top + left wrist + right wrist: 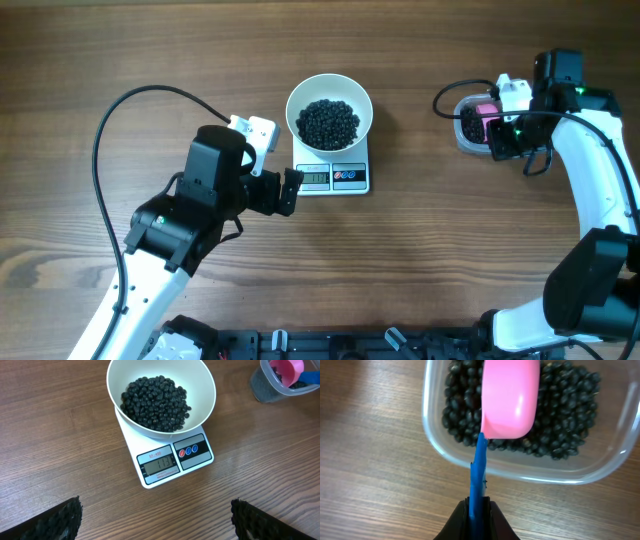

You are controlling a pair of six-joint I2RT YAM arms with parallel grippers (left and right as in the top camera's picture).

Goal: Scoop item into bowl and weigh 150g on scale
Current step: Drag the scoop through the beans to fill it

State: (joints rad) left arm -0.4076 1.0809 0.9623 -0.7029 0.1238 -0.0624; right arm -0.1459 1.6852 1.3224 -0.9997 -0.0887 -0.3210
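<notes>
Beans (329, 122) in bowl (291, 115) on scale (335, 178), tub (464, 140) rightward.

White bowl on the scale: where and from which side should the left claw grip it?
Probably the rim of the bowl on the side facing the left claw, from above, one finger inside, one outside: the wall flares smoothly, and the beans lie below the rim.

Overhead: straight down, far, whole desk (420, 270). Left wrist: angled down, mid-range, on scale (170, 462) and bowl (199, 381), shared with overhead. Right wrist: very close, down scoop (510, 400) into tub (433, 440).
</notes>
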